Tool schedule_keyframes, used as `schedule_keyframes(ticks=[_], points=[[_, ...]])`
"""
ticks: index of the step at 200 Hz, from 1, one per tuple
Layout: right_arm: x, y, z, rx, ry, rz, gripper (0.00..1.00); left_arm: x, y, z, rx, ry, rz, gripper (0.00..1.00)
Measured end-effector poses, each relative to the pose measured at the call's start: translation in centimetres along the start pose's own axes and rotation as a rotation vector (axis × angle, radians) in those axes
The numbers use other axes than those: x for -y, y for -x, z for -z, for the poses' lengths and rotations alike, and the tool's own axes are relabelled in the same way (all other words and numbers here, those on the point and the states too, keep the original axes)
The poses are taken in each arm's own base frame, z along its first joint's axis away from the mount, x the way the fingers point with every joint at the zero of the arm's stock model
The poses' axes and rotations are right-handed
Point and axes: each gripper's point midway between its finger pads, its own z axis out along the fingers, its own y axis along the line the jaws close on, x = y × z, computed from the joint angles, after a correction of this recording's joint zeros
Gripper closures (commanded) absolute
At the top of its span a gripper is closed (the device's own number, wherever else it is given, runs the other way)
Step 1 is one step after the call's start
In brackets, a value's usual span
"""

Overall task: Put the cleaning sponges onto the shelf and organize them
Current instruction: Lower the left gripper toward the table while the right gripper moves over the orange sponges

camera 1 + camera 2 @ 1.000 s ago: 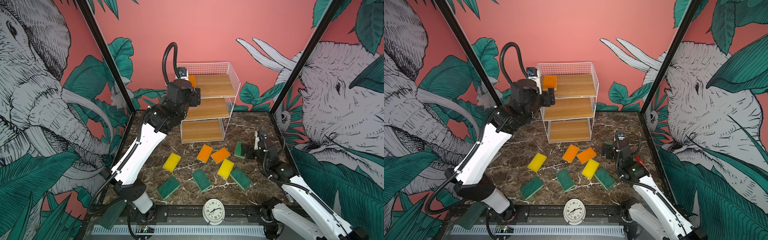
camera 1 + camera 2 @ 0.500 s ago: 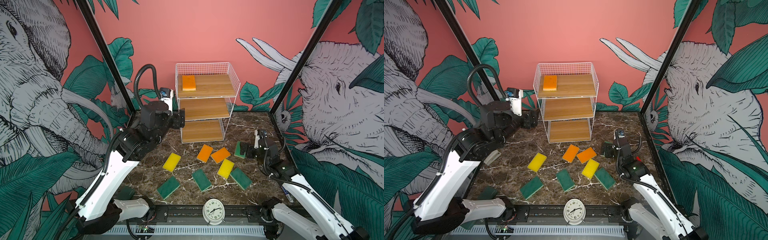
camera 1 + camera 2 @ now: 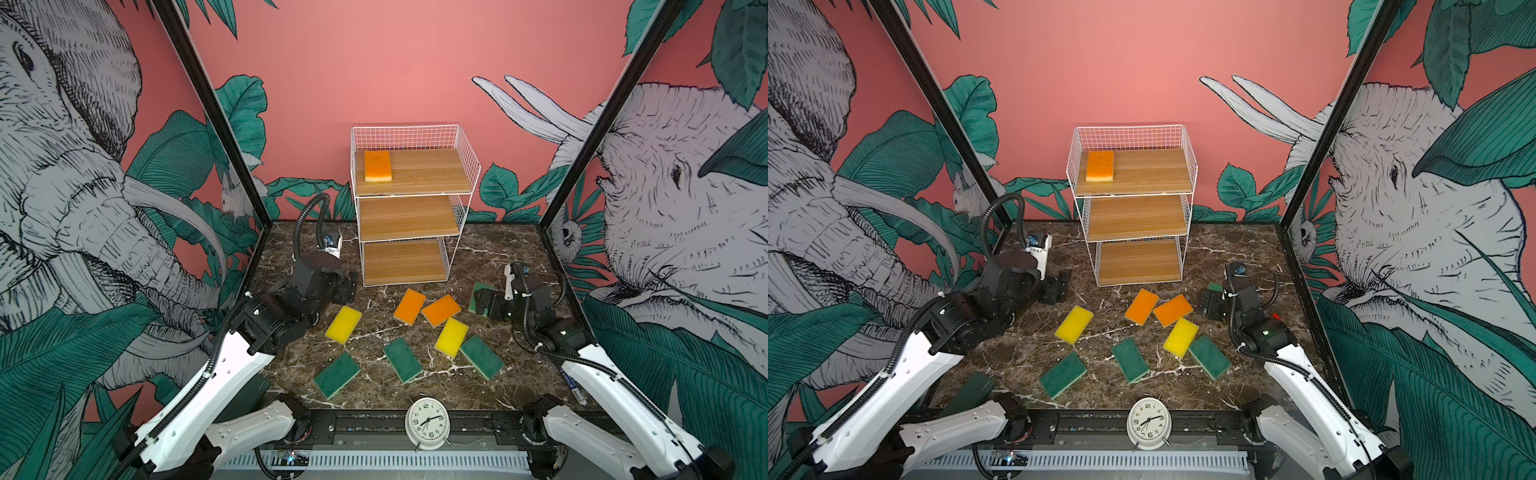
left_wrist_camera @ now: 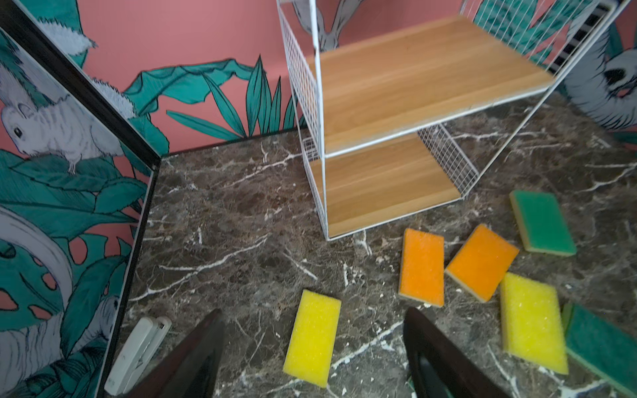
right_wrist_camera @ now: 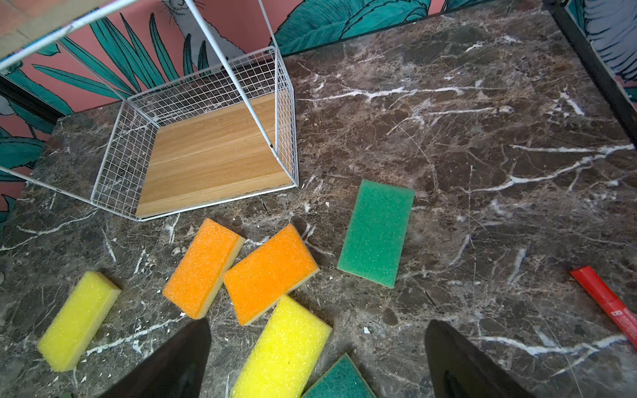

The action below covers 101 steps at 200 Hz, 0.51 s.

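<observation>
one orange sponge (image 3: 377, 165) lies flat on the top board of the shelf (image 3: 409, 218), at its left side. eight more sponges (image 3: 402, 359) lie scattered on the marble table (image 3: 490, 259) in front. the left gripper (image 3: 348, 289) and the right gripper (image 3: 488, 305) are both spread wide and empty, low over the table.

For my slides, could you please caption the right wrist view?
Open right hand hovering above scattered cleaning sponges beside the white wire shelf.
</observation>
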Motion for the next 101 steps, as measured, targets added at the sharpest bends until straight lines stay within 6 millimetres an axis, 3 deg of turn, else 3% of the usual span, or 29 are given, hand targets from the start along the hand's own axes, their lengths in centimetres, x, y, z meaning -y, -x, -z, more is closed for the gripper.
schedule_keyframes(ticks=[16,43,101], points=[[0.1,-0.7,-0.5,-0.034,-0.008,-0.015,0.01,-0.1,-1.5,-0.5,-0.017,0.008,0.002,0.18],[-0.6,-1.6,-1.5,-0.08,0.007,-0.06,0.03,-0.2,-2.2,-1.0,-0.015,0.014,0.013,0.18],[-4.7,-5.4,-4.1,-0.211,0.044,-0.061,0.06,0.4,-4.8,-3.9,-0.108,0.026,0.004,0.19]])
